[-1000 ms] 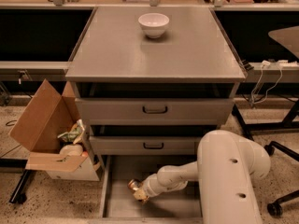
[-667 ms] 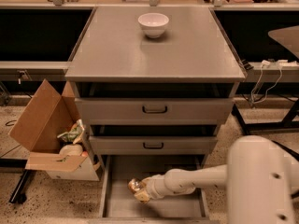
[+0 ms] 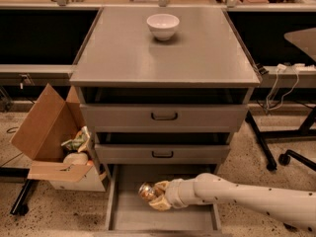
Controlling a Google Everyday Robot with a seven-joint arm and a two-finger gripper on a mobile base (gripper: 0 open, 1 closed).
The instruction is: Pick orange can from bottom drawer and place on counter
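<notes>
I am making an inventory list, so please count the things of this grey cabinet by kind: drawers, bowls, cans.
Drawers: 3 (top drawer, middle drawer, bottom drawer)
Bowls: 1, the bowl on the counter
Cans: 1, the orange can in the bottom drawer, at the gripper
Total: 5

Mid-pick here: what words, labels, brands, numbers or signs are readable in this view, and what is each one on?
No text can be read in this view.
Orange can, at the gripper over the bottom drawer: any label is too blurred to read.
Wrappers in the cardboard box: any print is too small to read.
White bowl and counter: no markings visible.
</notes>
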